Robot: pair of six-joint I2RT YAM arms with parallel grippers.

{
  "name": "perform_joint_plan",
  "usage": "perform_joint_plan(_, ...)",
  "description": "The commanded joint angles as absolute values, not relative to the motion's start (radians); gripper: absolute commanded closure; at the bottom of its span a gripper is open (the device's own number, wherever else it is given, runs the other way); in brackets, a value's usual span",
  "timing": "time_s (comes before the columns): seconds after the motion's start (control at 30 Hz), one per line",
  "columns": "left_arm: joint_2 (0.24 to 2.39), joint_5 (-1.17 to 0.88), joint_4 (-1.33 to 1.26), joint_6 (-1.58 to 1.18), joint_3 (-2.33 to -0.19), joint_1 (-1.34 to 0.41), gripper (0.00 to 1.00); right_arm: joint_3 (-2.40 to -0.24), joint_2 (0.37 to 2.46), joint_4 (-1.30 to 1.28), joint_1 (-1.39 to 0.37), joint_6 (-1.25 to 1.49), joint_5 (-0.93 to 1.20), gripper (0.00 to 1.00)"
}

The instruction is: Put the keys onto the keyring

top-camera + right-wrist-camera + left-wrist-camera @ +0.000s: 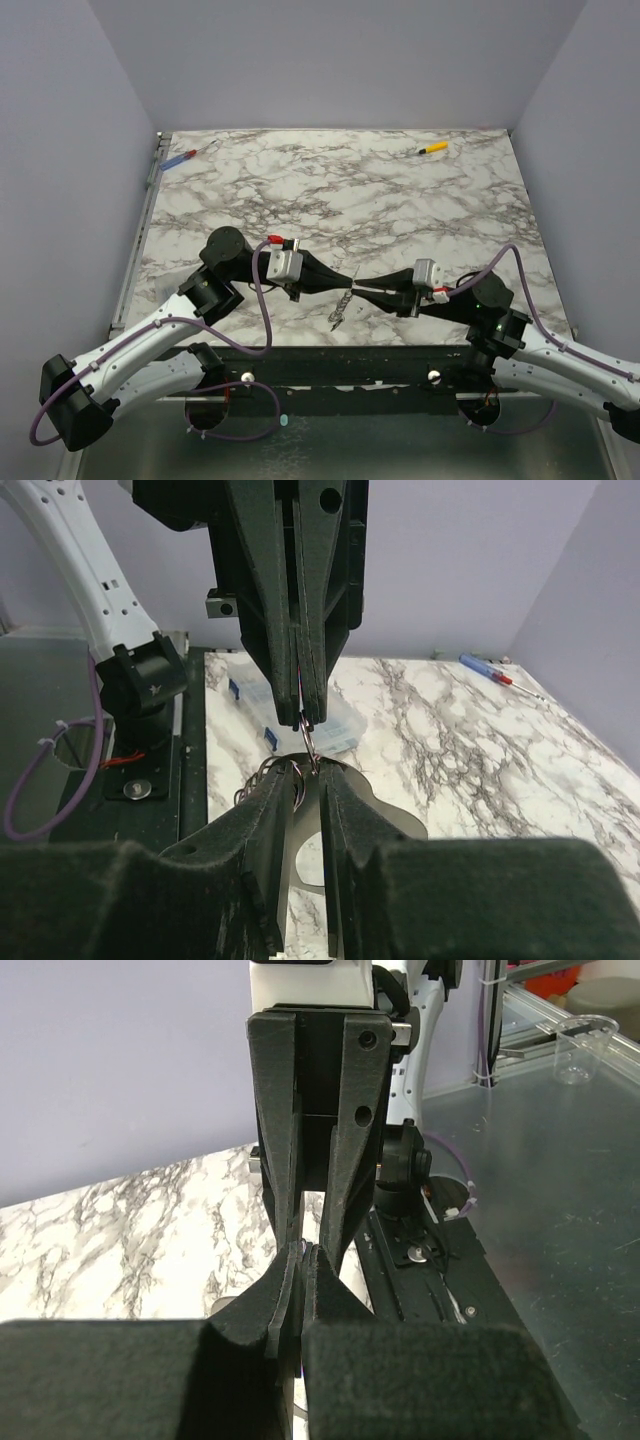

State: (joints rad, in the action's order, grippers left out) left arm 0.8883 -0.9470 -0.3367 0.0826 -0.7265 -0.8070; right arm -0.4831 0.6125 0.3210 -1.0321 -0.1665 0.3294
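- The left claw (305, 712) is clamped shut. Its tips pinch the top of the keyring (309, 744), which hangs in the air just below them, above the near edge of the table (400, 200).
- The right claw (310, 772) meets it tip to tip, with its tips at the bottom of the ring. A slit shows between its fingers further back, and I cannot tell whether they grip the ring or only bracket it.
- The keys (340, 312) dangle in a pale bunch directly under the point where the two claws meet.
- Handling, as a judgement: the ring is light, thin, stiff, slick wire, so it is likely to twist or slip in a pinch. It is best held across the wire, leaving the split end free.
- The keys are flat, rigid and light, and they swing freely. They are best gripped on their flat faces, away from the hole.
- A clear plastic box (345, 725) with blue latches sits on the table just behind the left claw. The claw hides what is in it.
- A clear cup (585, 1045) stands on the grey bench, well away from the claws. Nothing shows inside it.
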Motion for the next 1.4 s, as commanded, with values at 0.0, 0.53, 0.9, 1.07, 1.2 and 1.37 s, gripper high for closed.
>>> perform_joint_plan(0.0,0.867,-0.974,-0.387,0.070,-0.714,-0.807,1.00,-0.515,0.601,0.351,-1.028,-0.163,0.340,0.76)
perform_joint_plan(0.53,0.867,-0.961,-0.422,0.050,-0.709,-0.807,1.00,-0.531,0.597,0.306,-1.028,-0.175,0.314,0.74)
perform_joint_plan(0.9,0.870,-0.962,-0.457,0.031,-0.697,-0.807,1.00,-0.547,0.620,0.317,-1.028,-0.185,0.317,0.75)
perform_joint_plan(1.07,0.871,-0.961,-0.463,0.031,-0.695,-0.807,1.00,-0.555,0.620,0.311,-1.028,-0.184,0.323,0.75)
perform_joint_plan(1.2,0.869,-0.961,-0.469,0.027,-0.692,-0.807,1.00,-0.555,0.625,0.312,-1.028,-0.183,0.324,0.75)
perform_joint_plan(1.37,0.868,-0.959,-0.478,0.020,-0.690,-0.807,1.00,-0.555,0.635,0.315,-1.028,-0.183,0.328,0.78)
